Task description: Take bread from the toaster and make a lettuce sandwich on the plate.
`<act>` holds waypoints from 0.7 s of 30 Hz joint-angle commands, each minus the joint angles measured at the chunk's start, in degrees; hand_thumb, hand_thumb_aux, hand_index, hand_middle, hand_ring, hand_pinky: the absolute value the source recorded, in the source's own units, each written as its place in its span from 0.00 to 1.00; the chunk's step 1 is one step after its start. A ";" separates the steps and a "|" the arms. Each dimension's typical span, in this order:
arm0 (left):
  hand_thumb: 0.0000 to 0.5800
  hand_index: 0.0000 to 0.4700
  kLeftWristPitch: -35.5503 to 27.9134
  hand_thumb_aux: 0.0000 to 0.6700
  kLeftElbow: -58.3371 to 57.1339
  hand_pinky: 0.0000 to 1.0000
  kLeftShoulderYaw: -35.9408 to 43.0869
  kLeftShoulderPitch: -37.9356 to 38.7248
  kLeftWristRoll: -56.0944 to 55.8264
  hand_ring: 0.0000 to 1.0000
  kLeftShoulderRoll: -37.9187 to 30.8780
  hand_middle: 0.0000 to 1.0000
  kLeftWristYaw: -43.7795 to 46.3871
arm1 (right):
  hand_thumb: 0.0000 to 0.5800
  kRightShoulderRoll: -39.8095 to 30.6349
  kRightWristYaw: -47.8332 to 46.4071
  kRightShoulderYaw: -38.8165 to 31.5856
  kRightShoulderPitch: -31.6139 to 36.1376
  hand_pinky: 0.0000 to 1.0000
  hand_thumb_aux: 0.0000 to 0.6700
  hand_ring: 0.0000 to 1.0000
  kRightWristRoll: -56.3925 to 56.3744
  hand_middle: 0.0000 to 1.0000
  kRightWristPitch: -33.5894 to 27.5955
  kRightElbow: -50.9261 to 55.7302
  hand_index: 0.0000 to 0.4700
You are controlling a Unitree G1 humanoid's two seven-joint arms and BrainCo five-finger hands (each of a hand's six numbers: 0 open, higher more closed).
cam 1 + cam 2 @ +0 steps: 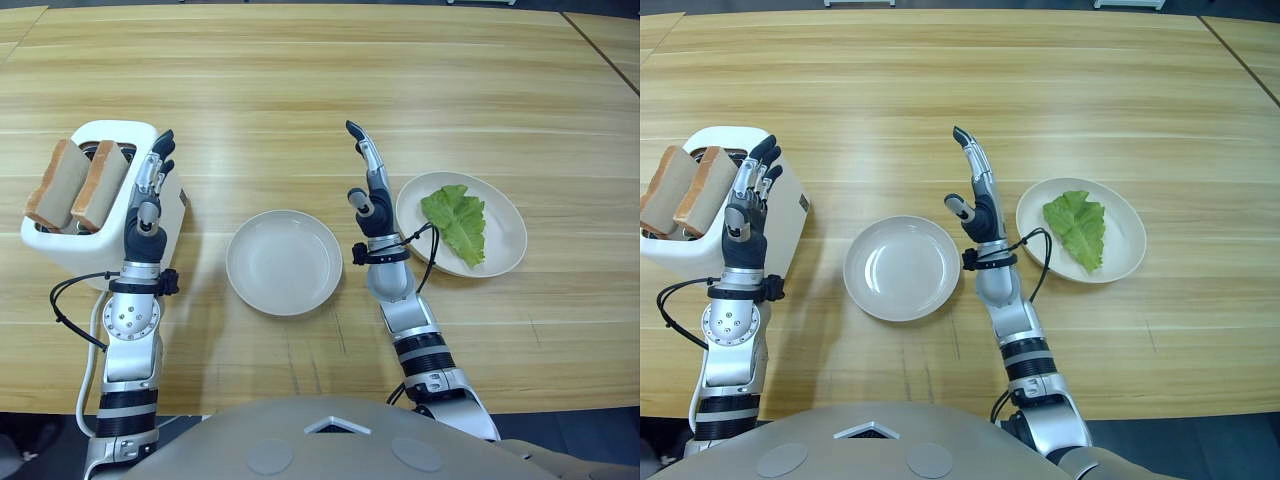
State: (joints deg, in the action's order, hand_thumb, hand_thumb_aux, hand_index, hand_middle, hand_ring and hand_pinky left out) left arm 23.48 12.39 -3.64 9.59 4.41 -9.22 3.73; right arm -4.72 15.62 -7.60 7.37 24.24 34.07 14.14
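A white toaster (105, 150) stands at the left with two slices of bread (78, 185) sticking up from its slots. My left hand (150, 195) is raised right beside the toaster's right side, fingers straight and open, holding nothing. An empty white plate (284, 262) lies in the middle. My right hand (368, 185) stands upright between that plate and a second white plate (505, 235), open and empty. A green lettuce leaf (457, 220) lies on the second plate.
The wooden table (320, 70) stretches far back with free room behind the plates and toaster. Black cables (75, 300) loop off both wrists near the table surface.
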 commanded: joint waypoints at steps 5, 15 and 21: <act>0.00 0.00 -0.28 0.00 0.05 0.00 0.11 0.00 1.57 0.00 -0.29 0.00 -0.17 | 0.00 -0.47 0.28 -0.21 0.30 0.00 0.00 0.00 0.36 0.00 -0.18 0.40 0.00; 0.00 0.00 3.58 0.00 11.36 0.00 -5.97 -1.56 -1.06 0.00 -0.74 0.00 -2.78 | 0.00 -0.58 0.06 -0.23 0.14 0.00 0.00 0.00 0.04 0.00 0.18 0.21 0.00; 0.00 0.00 1.22 0.00 19.33 0.00 -27.85 -5.66 2.78 0.00 -14.79 0.00 -2.14 | 0.00 -0.83 0.23 0.11 -0.39 0.00 0.00 0.00 0.05 0.00 0.25 -0.47 0.00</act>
State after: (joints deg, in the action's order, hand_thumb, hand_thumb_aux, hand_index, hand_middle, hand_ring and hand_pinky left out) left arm 25.05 30.64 -23.91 3.75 3.81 -18.13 0.28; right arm -5.35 15.69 -7.47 7.20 24.27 34.51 13.96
